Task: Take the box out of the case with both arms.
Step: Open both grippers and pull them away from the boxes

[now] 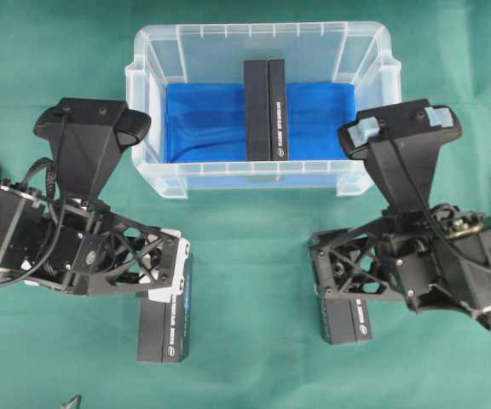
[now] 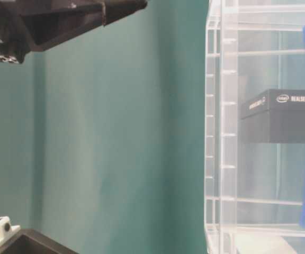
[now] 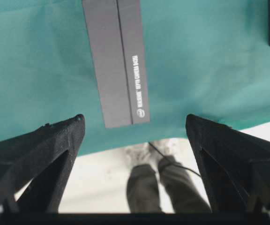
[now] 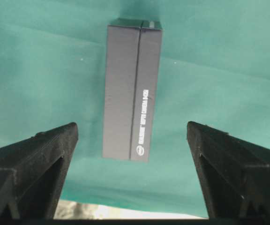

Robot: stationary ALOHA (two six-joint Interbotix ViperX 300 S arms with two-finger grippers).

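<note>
The clear plastic case stands at the back middle of the table, with a blue liner on its bottom. One black box lies inside it, running front to back; the table-level view shows this box through the case wall. My left gripper hovers open over another black box on the green cloth in front of the case. My right gripper is open above a third black box. Both sets of fingers, left and right, are spread wide and hold nothing.
The two outside boxes lie at front left and front right. Just beyond the left one, the left wrist view shows the table's front edge and a person's legs. Part of a black arm hangs beside the case.
</note>
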